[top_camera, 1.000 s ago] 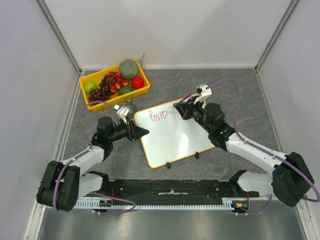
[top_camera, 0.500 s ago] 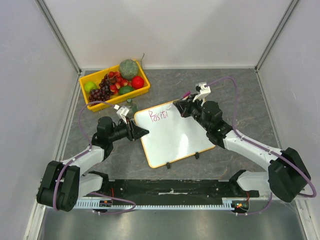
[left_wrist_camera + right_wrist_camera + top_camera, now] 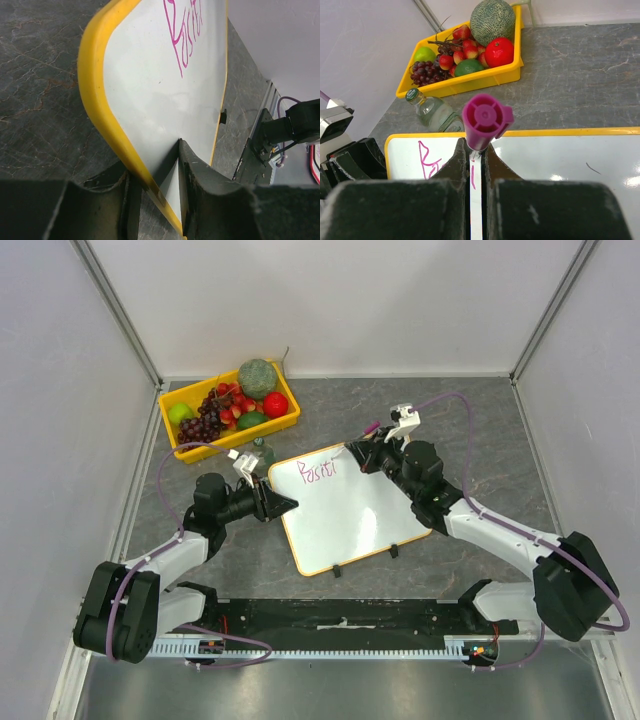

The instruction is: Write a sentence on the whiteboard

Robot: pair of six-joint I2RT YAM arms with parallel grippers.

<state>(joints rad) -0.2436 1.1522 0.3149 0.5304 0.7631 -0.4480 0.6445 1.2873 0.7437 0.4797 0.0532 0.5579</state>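
The whiteboard (image 3: 348,508) with a thin yellow frame lies on the grey table. Pink letters (image 3: 317,472) reading roughly "Positi" run along its far edge. My left gripper (image 3: 283,505) is shut on the board's left edge; in the left wrist view its fingers (image 3: 200,185) pinch the yellow frame (image 3: 107,120). My right gripper (image 3: 362,456) is shut on a magenta marker (image 3: 484,120) and holds it over the board's far edge, just right of the letters (image 3: 431,161). The marker's tip is hidden behind the fingers.
A yellow tray (image 3: 182,443) of fruit stands at the far left, also in the right wrist view (image 3: 485,80). A small bottle (image 3: 262,453) stands between the tray and the board, seen too in the right wrist view (image 3: 432,112). Grey walls enclose the table.
My right gripper with the marker has shifted slightly left and toward the far edge of the board. The left arm and board have not moved.
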